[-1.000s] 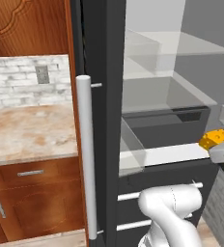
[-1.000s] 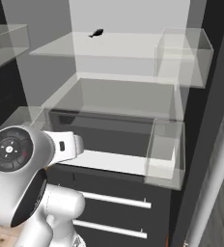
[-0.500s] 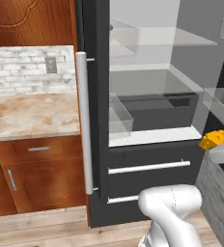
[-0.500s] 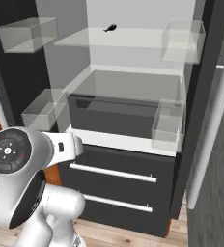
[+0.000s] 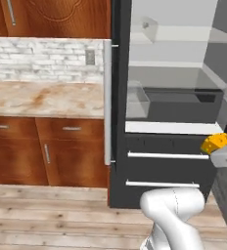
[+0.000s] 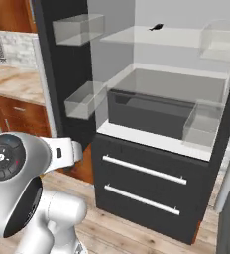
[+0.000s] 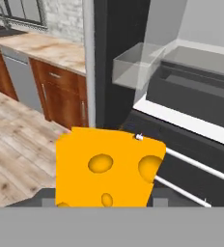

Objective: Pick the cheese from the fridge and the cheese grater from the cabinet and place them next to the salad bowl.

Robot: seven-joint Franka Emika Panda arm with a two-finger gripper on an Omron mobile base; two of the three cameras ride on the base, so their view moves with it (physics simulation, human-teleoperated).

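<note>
At the lower centre of the hand view, the yellow-orange holed cheese wedge [image 7: 105, 172] sits clamped in the claw [image 7: 104, 202], whose tips seem mostly hidden behind it, before the open dark fridge [image 7: 191, 140].

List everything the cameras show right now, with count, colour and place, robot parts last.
yellow-orange cheese wedge with holes: one, held in the gripper, outside the fridge front
tall dark grey fridge: one, doors open, translucent shelves and clear bins inside, two lower drawers with silver bar handles
long silver bar handles: two, vertical, one on each fridge door
small dark object: one, on the upper fridge shelf, too small to identify
marbled beige countertop: one, left of the fridge, under a grey-white brick backsplash
reddish-brown wooden lower cabinets: under the countertop, silver handles
reddish-brown wooden wall cabinet: above the backsplash
light wood plank floor: in front of the cabinets
gripper: one, shut on the cheese wedge
white arm: one, rising in front of the fridge
</note>
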